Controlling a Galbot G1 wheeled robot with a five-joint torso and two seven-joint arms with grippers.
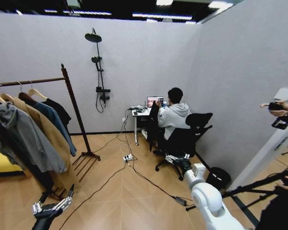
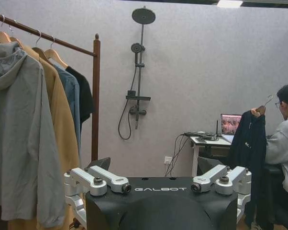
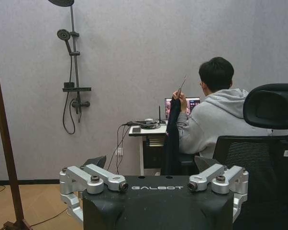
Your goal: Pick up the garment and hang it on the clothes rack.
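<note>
While a person's hand (image 3: 176, 96) holds it up, garment (image 2: 248, 143) hangs.

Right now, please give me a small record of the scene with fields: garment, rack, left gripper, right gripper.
garment: black jacket on a wooden hanger, held up by a seated person's hand beside the desk
rack: clothes rack at the robot's left, several garments already hanging
left gripper: low, open, empty
right gripper: low, open, empty, pointing toward the person

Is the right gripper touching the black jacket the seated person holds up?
Apart. Right wrist view: right gripper open near the camera, black jacket far off by the desk.
</note>
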